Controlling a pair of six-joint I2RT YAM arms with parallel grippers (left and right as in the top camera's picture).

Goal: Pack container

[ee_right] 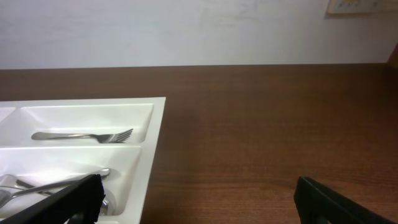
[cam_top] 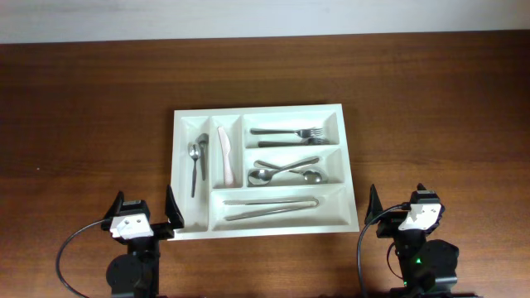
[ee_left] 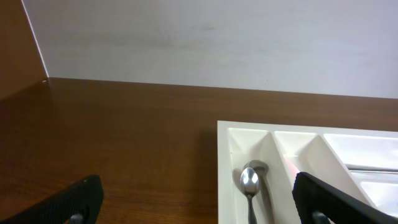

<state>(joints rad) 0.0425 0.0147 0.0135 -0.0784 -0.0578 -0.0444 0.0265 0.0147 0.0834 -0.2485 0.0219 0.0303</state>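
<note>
The container, a white cutlery tray [cam_top: 263, 113], sits mid-table. Its left slot holds small spoons [cam_top: 197, 157], the slot beside it a pale pink knife [cam_top: 224, 156]. The wide compartments hold forks [cam_top: 290, 132], larger spoons [cam_top: 286, 171] and long utensils [cam_top: 269, 207]. My left gripper [cam_top: 145, 217] is open and empty at the tray's front left corner. The left wrist view shows the tray [ee_left: 225, 155] and a spoon [ee_left: 249, 182] between the fingers [ee_left: 196, 202]. My right gripper [cam_top: 399, 213] is open and empty, right of the tray. The right wrist view shows the tray [ee_right: 152, 155], a fork [ee_right: 87, 135] and the open fingers [ee_right: 199, 202].
The brown wooden table [cam_top: 91, 108] surrounds the tray. A pale wall [ee_left: 217, 37] stands behind the table's far edge. Cables loop beside both arm bases at the front edge.
</note>
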